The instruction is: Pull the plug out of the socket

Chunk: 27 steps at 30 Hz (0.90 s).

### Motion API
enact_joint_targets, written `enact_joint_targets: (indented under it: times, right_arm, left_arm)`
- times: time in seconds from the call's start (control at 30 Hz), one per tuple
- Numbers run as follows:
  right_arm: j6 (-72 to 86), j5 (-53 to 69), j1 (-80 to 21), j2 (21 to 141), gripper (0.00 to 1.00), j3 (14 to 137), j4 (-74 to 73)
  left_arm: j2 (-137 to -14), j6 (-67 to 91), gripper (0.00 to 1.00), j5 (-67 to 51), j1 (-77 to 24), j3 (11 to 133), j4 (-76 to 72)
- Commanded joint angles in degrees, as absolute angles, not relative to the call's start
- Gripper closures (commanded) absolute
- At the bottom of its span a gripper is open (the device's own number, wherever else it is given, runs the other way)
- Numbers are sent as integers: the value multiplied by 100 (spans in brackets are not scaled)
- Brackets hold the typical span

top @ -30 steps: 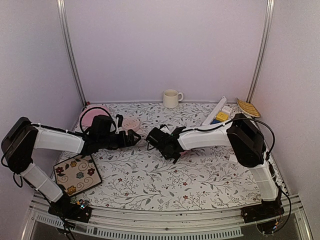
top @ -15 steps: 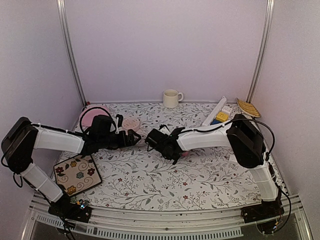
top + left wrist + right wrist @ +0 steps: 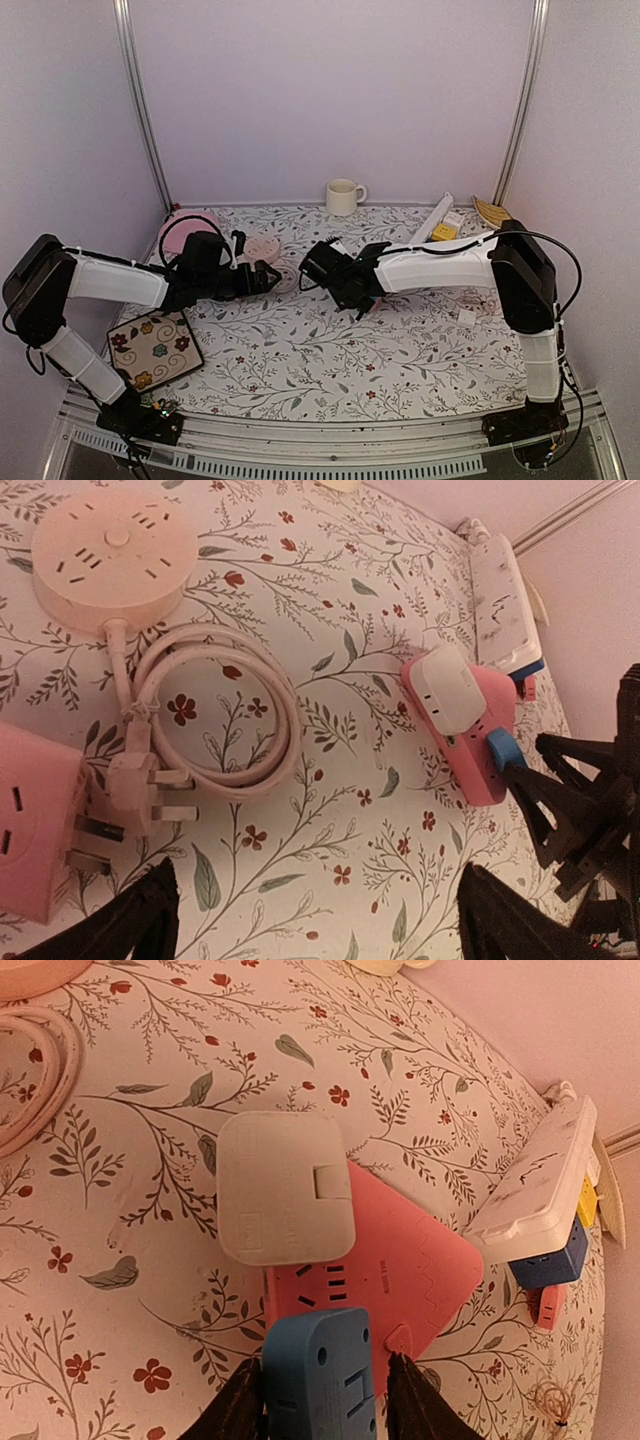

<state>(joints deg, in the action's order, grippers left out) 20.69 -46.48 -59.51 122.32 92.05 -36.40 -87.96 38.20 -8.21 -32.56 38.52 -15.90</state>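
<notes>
A blue plug (image 3: 320, 1375) sits in the near end of a flat pink socket (image 3: 415, 1250), beside a white adapter (image 3: 285, 1185) plugged into the same block. My right gripper (image 3: 322, 1405) is over it, a dark finger pressed against each side of the plug. In the left wrist view the socket (image 3: 478, 755), the plug (image 3: 503, 748) and the right arm's dark fingers (image 3: 560, 800) show at the right. My left gripper (image 3: 315, 915) hangs open over bare cloth, well left of the socket. From above, the right gripper (image 3: 350, 292) hides the socket.
A round pink socket (image 3: 115, 545) with a coiled cable (image 3: 215, 720) and a pink cube socket (image 3: 35, 830) lie by the left gripper. A white power strip (image 3: 535, 1195) lies at the back right. A mug (image 3: 343, 196) and a flowered tile (image 3: 153, 349) are also on the table.
The right gripper's jaws have closed in onto the blue plug, and the right arm's elbow has swung out to the right. The left arm has not moved.
</notes>
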Motion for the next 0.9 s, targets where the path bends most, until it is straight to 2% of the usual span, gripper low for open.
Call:
enact_joint_targets:
  times: [0.0, 0.87]
  right_arm:
    - [2227, -4132, -5733, 11825, 56, 8794, -3266]
    - [1864, -3458, -5004, 11129, 60, 7991, -2590]
  left_arm:
    - [-8658, 3807, 3, -814, -3193, 3786, -1739]
    - [-8682, 3806, 3, -820, -3162, 3772, -1736]
